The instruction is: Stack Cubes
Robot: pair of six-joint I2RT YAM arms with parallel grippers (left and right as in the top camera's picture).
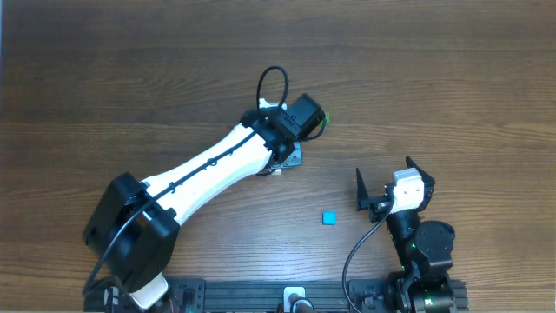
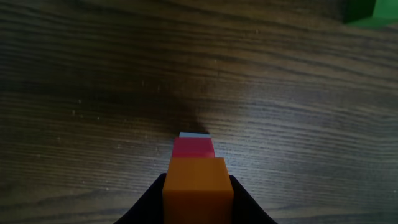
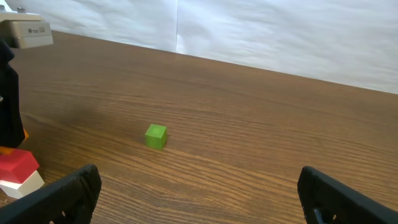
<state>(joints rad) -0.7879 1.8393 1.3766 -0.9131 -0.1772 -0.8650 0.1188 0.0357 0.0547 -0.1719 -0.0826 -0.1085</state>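
My left gripper is shut on an orange cube and holds it directly over a red cube that sits on a white cube. From the right wrist view the red cube rests on the white cube, and the left gripper stands above them; whether orange touches red I cannot tell. A green cube lies on the table beyond the stack. A small blue cube lies near the front, left of my right gripper, which is open and holds nothing.
The wooden table stretches wide at the back and left. The left arm runs diagonally from the front left to the middle. A white wall stands behind the table's far edge.
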